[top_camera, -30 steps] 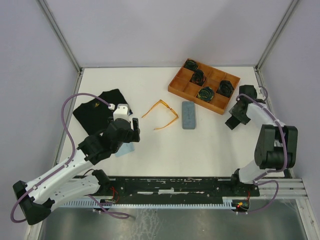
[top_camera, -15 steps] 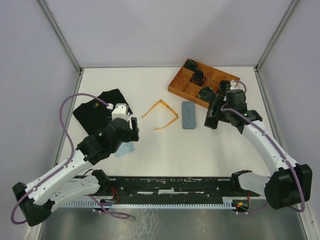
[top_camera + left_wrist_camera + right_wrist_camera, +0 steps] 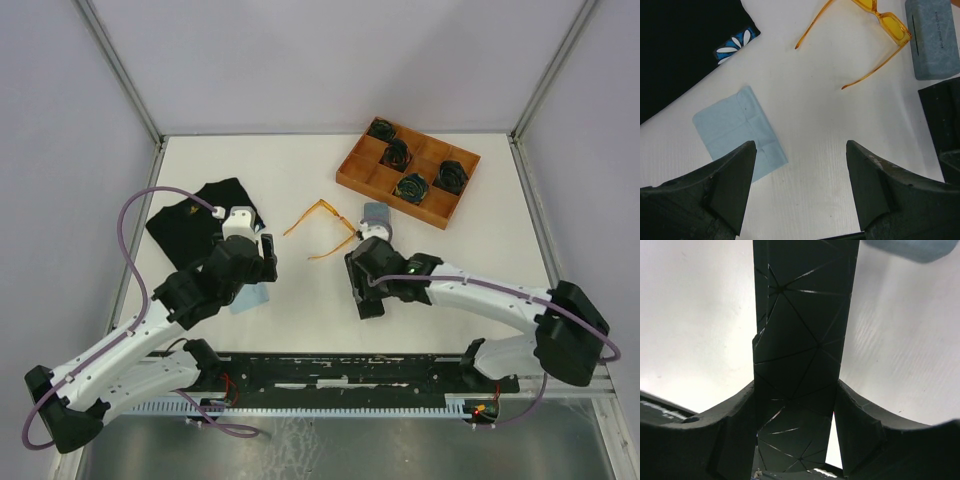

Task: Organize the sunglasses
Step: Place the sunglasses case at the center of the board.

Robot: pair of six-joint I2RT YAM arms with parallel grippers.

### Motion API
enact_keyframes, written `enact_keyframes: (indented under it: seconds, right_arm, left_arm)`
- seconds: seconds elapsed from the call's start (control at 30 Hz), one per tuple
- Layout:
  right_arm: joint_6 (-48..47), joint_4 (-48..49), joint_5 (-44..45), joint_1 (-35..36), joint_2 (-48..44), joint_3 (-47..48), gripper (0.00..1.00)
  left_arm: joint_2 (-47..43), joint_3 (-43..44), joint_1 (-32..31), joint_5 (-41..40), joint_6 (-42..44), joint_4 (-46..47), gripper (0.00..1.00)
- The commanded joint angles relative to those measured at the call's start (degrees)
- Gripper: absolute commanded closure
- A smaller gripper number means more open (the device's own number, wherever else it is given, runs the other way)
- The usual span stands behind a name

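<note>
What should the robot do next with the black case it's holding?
Probably set the black case down on the table and let go. The right fingers are clamped on it, and the orange sunglasses lie open nearby, with the left fingers open and free to fetch them.

Orange sunglasses [image 3: 338, 219] lie unfolded on the table [image 3: 290, 165], just beside the grey-blue case [image 3: 376, 211].

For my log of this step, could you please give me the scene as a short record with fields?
Left fingers: open, empty, over the table by the light blue cloth
Right fingers: shut on the black case
Orange sunglasses: arms unfolded, on the table, close beside the grey-blue case
Red pair: not in view
Wooden tray: far right, dark items in its compartments
</note>
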Motion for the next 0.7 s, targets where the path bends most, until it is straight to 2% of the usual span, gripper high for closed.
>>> enact_keyframes:
  seconds: [0.0, 0.17, 0.3, 0.53, 0.67]
  right_arm:
    - [8.5, -3.1, 14.2, 5.8, 8.2, 5.4, 0.73]
    - [13.7, -7.2, 19.3, 11.8, 18.9, 12.1, 0.66]
    - [16.2, -10.0, 21.0, 13.6, 24.5, 17.0, 0.5]
    - [15.2, -6.2, 17.1, 13.7, 24.1, 15.8, 0.24]
    - [14.0, -9.2, 15.1, 13.8, 25.2, 17.9, 0.2]
  left_arm:
    - [0.3, 0.6, 0.4, 0.5, 2.4, 1.9, 0.21]
    - [0.5, 0.6, 0.4, 0.7, 2.4, 1.8, 0.21]
    - [0.5, 0.6, 0.4, 0.8, 2.4, 1.9, 0.21]
    - [0.6, 0.6, 0.4, 0.8, 2.4, 1.9, 0.21]
    - [0.9, 0.6, 0.4, 1.2, 2.5, 2.0, 0.21]
